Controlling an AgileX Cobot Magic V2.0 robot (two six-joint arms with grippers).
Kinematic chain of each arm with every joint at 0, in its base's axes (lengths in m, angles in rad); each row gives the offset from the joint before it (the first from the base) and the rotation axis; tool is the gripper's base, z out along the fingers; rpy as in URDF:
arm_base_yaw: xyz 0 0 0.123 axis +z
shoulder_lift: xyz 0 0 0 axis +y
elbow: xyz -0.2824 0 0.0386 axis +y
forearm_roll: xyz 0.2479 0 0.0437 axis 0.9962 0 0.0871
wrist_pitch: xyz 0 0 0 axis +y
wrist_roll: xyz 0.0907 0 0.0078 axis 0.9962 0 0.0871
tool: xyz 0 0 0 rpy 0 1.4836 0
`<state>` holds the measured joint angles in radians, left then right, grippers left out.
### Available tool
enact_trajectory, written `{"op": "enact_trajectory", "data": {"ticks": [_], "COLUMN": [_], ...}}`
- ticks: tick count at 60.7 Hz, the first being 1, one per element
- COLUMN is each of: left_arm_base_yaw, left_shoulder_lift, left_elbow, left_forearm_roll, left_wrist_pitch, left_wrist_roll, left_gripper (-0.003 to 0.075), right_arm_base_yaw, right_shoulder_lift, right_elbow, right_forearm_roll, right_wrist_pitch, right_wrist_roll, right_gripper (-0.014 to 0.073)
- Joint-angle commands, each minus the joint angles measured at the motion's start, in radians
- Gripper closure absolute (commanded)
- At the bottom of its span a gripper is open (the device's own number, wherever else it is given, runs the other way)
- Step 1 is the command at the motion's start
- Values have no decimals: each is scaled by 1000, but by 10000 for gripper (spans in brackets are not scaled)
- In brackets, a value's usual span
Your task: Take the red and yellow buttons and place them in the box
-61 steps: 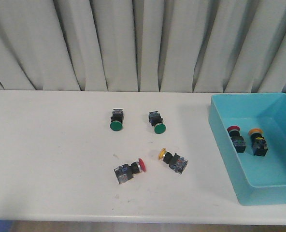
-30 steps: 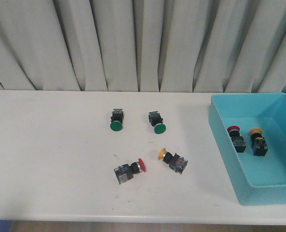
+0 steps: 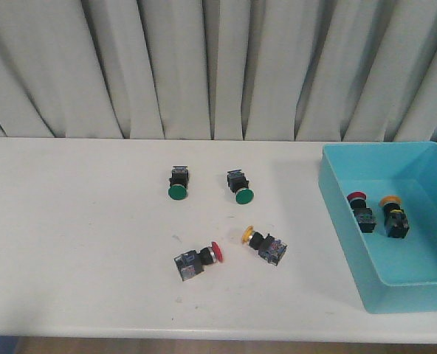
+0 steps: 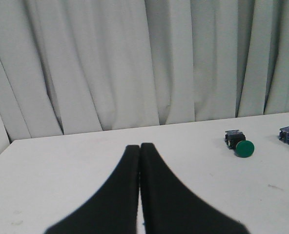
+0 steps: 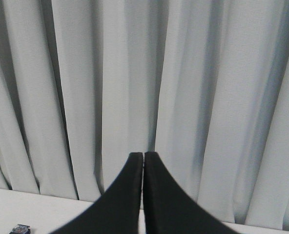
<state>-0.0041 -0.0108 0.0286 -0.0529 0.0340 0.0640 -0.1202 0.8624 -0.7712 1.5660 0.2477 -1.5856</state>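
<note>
the white counter carried four loose switches and, at its right end, the turquoise box. inside the box, near its left wall, lay a red button and just to its right a yellow button, close together but whether touching could not be told; both had their caps pointing to the far side. on the open counter, a second red button lay on its side in the near middle, cap pointing right, and a second yellow button lay just to its right, on its side with the cap pointing left and slightly far; the two were near each other but apart. farther back, two green-capped switches lay side by side and well apart from the box: the left green switch and the right green switch, both with caps facing the near edge. a pleated grey curtain hung behind the counter. neither arm appeared in the front view. in the left wrist view, the left hand had its two black fingers pressed together with nothing between them, above the counter. in the right wrist view, the right hand was likewise fully closed and held nothing, facing the curtain.
</note>
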Motion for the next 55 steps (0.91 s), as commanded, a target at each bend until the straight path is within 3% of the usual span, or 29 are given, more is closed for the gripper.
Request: {"op": "enact_trajectory", "data": {"ticks": [1, 55], "left_arm_base_yaw": [-6, -5], "left_shoulder_lift": [-15, -14], "left_elbow": [48, 47], "left_forearm_roll": [2, 2], "left_wrist_pitch": [-68, -50], "left_wrist_roll": [-12, -11], "left_gripper": [726, 726], "right_arm_base_yaw": [-6, -6], "right_shoulder_lift": [-6, -6], "right_elbow": [-29, -29], "right_forearm_roll": [20, 20], "right_wrist_pitch": [5, 5], "right_wrist_roll": [-3, -3], "right_gripper": [601, 601]}}
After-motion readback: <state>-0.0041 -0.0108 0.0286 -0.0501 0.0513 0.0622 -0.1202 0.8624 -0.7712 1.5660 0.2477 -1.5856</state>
